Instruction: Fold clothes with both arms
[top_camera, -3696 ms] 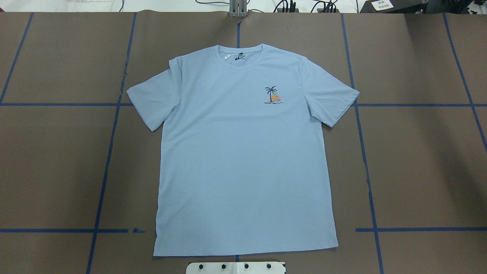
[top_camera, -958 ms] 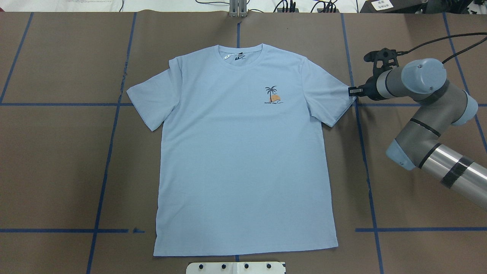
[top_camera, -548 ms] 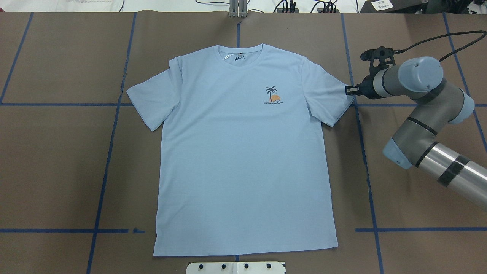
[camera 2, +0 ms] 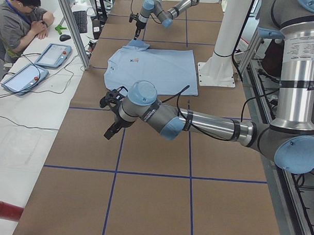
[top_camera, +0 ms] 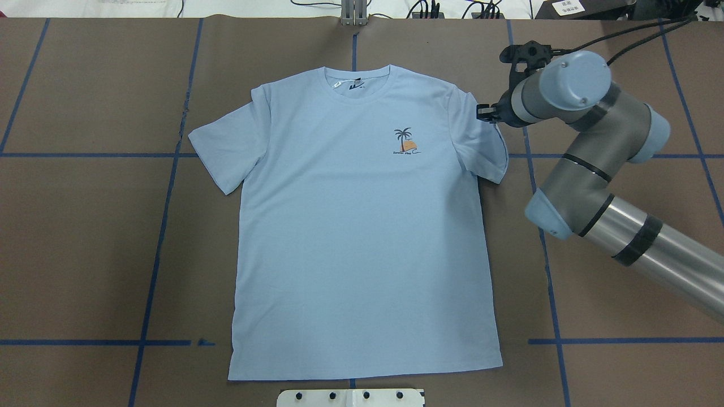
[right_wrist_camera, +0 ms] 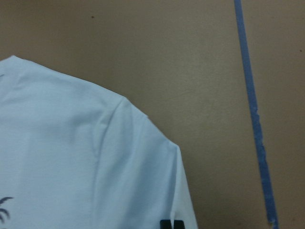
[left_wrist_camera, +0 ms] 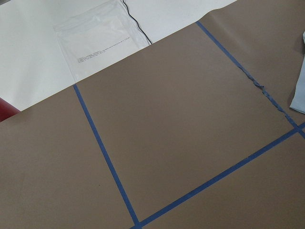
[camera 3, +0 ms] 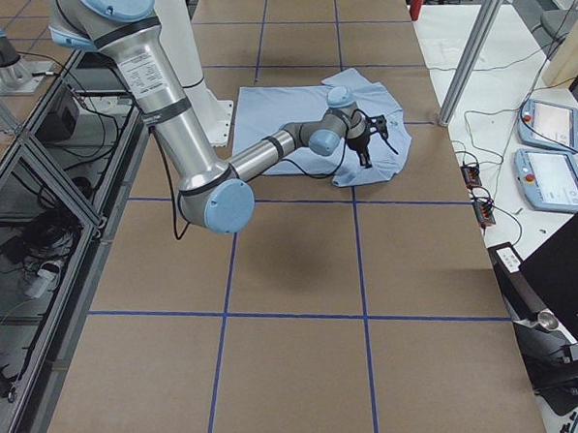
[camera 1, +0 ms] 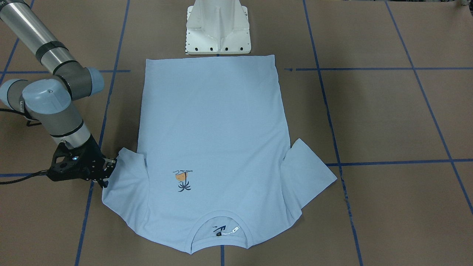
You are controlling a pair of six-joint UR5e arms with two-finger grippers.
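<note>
Blue shirt (top_camera: 362, 237) lies flat, front up, in the middle of the brown table (top_camera: 85, 254), hem toward the pedestal (camera 1: 218, 27), collar at the far end. Right gripper (top_camera: 482, 111) has its jaws pinched on the edge of the sleeve (top_camera: 481, 147) on its side; that sleeve is raised and bunched in toward the shoulder, while the other sleeve (top_camera: 220, 152) lies flat. Left gripper (camera 2: 110, 134) hangs over bare table, well apart from the shirt; I cannot tell how its jaws stand.

Nothing I can read: the script under the palm print (top_camera: 406, 141) on the T-shirt (top_camera: 362, 243), its collar label (top_camera: 355, 86), the white card (top_camera: 570, 7), the plastic bag (left_wrist_camera: 97, 40) lettering, all too small
</note>
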